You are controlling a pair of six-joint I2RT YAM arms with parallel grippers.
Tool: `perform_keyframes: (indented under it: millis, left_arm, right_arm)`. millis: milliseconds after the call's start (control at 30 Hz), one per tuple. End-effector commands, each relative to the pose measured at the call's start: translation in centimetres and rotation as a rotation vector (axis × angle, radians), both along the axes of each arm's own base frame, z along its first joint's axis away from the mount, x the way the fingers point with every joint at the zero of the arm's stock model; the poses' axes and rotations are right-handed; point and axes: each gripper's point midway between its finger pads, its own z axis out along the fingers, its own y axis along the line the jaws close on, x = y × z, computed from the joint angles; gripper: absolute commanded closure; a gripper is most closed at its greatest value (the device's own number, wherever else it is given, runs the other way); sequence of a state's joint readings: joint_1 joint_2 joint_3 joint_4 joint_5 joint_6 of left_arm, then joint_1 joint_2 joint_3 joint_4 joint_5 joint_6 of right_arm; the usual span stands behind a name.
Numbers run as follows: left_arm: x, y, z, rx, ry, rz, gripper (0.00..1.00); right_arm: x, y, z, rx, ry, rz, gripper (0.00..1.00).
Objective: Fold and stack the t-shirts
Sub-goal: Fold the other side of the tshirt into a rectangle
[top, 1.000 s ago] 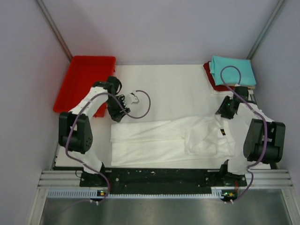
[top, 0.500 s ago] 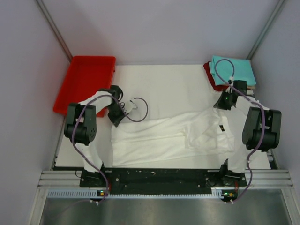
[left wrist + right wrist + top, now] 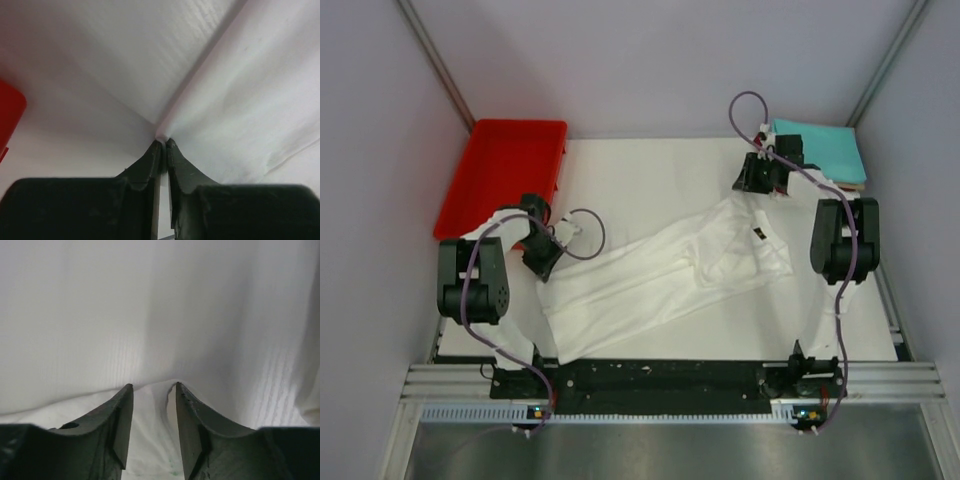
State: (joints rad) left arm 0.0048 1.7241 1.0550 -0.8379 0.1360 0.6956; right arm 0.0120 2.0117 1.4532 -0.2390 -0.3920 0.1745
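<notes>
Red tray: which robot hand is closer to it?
Left. The left gripper pinches a corner of the white shirt just beside the red tray. The right gripper is open at that shirt's other end far across the table, beside the teal shirt.

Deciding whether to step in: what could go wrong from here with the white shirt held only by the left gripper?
The left gripper pinches only the very corner of the white t-shirt, so it might slip out. The right gripper hangs close to the folded teal t-shirt and could nudge that stack.
</notes>
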Motion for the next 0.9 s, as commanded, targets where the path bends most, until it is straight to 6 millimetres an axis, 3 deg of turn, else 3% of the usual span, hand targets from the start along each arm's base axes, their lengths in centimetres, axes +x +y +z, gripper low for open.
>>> perform_keyframes:
  millis: [0, 67, 267, 367, 433, 533, 633, 667, 767, 867]
  left_arm:
    - [0.2, 1.8, 0.0, 0.081, -0.023, 0.019, 0.72]
    - [1.0, 0.7, 1.2, 0.032, -0.061, -0.01, 0.62]
    - [2.1, -3.3, 6.0, -0.057, -0.194, -0.174, 0.55]
    - [2.6, -4.9, 8.9, -0.081, -0.268, -0.23, 0.55]
    - [3.0, -7.4, 11.5, -0.121, -0.326, -0.297, 0.54]
    - [2.3, -13.6, 14.2, -0.17, -0.386, -0.487, 0.52]
    - [0.4, -22.0, 16.0, -0.306, -0.415, -0.702, 0.53]
    - [-0.7, -24.9, 16.2, -0.347, -0.417, -0.778, 0.52]
    - [-3.0, -32.2, 15.8, -0.425, -0.467, -0.992, 0.52]
    - [-4.3, -37.5, 14.3, -0.466, -0.518, -1.128, 0.49]
  right_arm:
    - [3.3, -0.3, 4.0, -0.035, -0.081, -0.087, 0.56]
    - [2.4, -1.3, 5.1, -0.062, -0.07, -0.132, 0.52]
    - [-4.6, -2.8, 7.9, -0.179, -0.063, -0.079, 0.46]
    - [-9.3, -3.1, 6.7, -0.193, 0.021, -0.066, 0.47]
    - [-12.0, -2.8, 5.5, -0.154, 0.083, -0.085, 0.48]
    - [-15.0, -2.0, 3.6, -0.061, 0.162, -0.114, 0.49]
    - [-16.2, -0.9, 2.3, 0.021, 0.189, -0.122, 0.49]
    - [-16.1, -1.7, 2.1, 0.063, 0.208, -0.168, 0.49]
    - [-15.8, -2.1, 1.2, 0.167, 0.267, -0.271, 0.53]
    - [-16.6, -1.6, -0.9, 0.223, 0.362, -0.283, 0.59]
